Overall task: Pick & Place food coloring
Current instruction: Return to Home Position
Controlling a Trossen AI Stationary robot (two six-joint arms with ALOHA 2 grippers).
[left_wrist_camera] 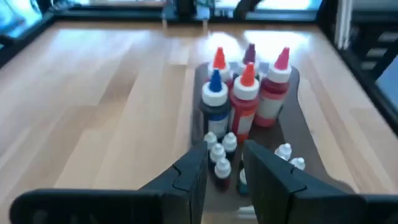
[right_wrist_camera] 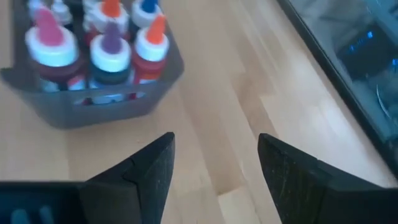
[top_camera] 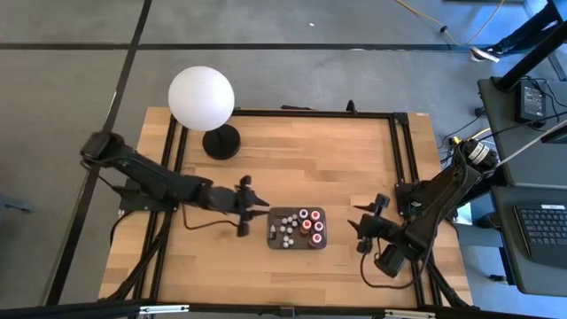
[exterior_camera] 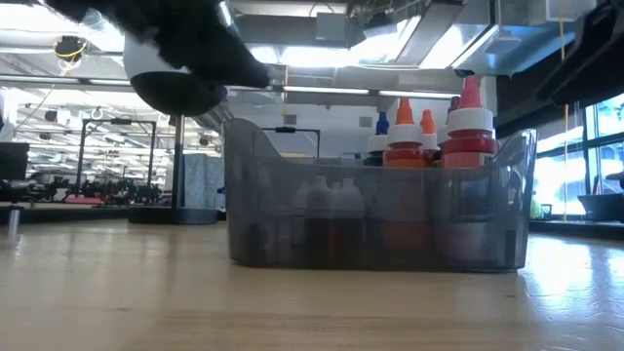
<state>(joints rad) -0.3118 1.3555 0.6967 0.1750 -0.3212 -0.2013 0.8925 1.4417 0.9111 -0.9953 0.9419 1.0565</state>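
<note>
The food coloring (top_camera: 301, 226) is a cluster of tiny dropper bottles standing upright in a dark grey tray (top_camera: 271, 232) near the table's middle. The taller bottles (left_wrist_camera: 245, 93) have white caps and red, orange, blue or purple tips. Several smaller white-capped ones (left_wrist_camera: 221, 146) stand at the tray's left end. My left gripper (top_camera: 263, 206) is just left of the tray, pointing at it, open by a narrow gap (left_wrist_camera: 224, 155). My right gripper (top_camera: 359, 232) is to the tray's right, partly open (right_wrist_camera: 214, 140), apart from the bottles (right_wrist_camera: 102, 50).
A big white globe lamp (top_camera: 202, 97) on a black base stands at the table's far left. Black frame rails (top_camera: 399, 142) run along the table's edges. Bare wood lies between the lamp and the tray (exterior_camera: 375, 219), and on the tray's right.
</note>
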